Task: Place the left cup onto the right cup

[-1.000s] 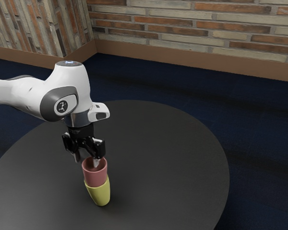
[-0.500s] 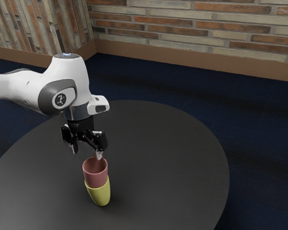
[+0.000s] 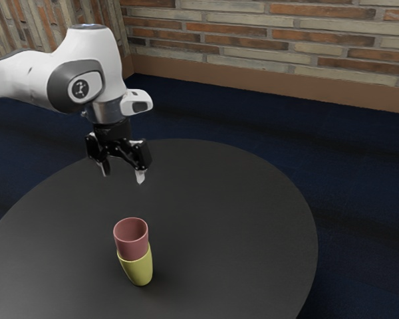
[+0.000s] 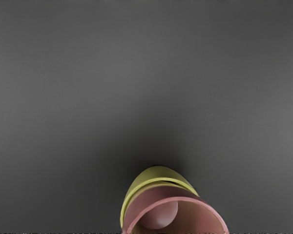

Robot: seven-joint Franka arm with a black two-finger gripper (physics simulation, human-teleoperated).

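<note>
Black gripper (image 3: 122, 174) hangs well above the yellow cup (image 3: 137, 268), fingers spread apart and holding nothing. Nested upright in the yellow cup's mouth sits the pink cup (image 3: 131, 237), its rim standing higher than the yellow cup's rim. The yellow cup stands on the round dark table (image 3: 239, 219).

Arm (image 3: 26, 70): white shell, wearing a grey round joint cap (image 3: 78, 86) with a dark mark; black pincer (image 3: 123, 175), showing pale fingertips (image 3: 140, 179).
</note>
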